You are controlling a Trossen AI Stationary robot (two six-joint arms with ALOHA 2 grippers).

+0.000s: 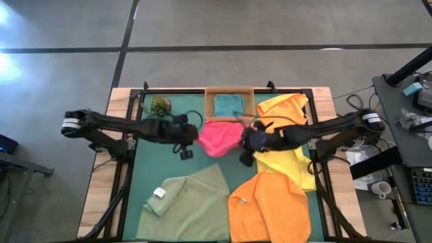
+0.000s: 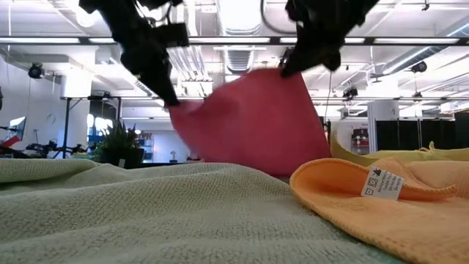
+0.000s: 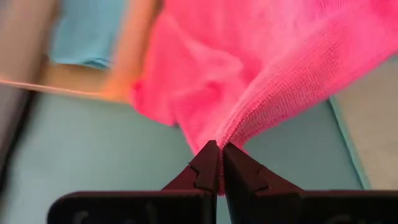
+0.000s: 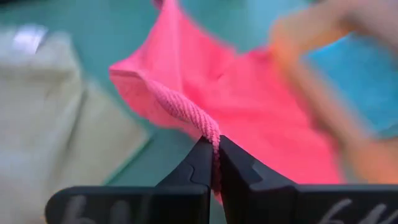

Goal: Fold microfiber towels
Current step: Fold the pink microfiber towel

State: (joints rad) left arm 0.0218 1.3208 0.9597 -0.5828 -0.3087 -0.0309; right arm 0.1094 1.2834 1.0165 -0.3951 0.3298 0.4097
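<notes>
Green mat point(image 1: 202, 169), open workshop hall behind.
Pink towel point(image 1: 219, 137) held up, pinched at opposite edges by left gripper point(image 1: 191, 134) and right gripper point(image 1: 244, 140); sage towel point(image 1: 192, 202), orange towel point(image 1: 270, 206) crowd near edge.

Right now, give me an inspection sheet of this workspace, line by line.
Surface: green table mat on a wooden table.
Job's things: pink towel lifted between both arms; sage towel, orange towel and yellow towel lying on the mat; teal towel in the cardboard tray.
Clutter: small plant at the far left corner.
Grippers: left gripper shut on the pink towel's edge; right gripper shut on another edge.
Cables: some on the floor by the table's far right corner.
Surroundings: concrete floor, side desk with gear on the right; no person seen.
</notes>
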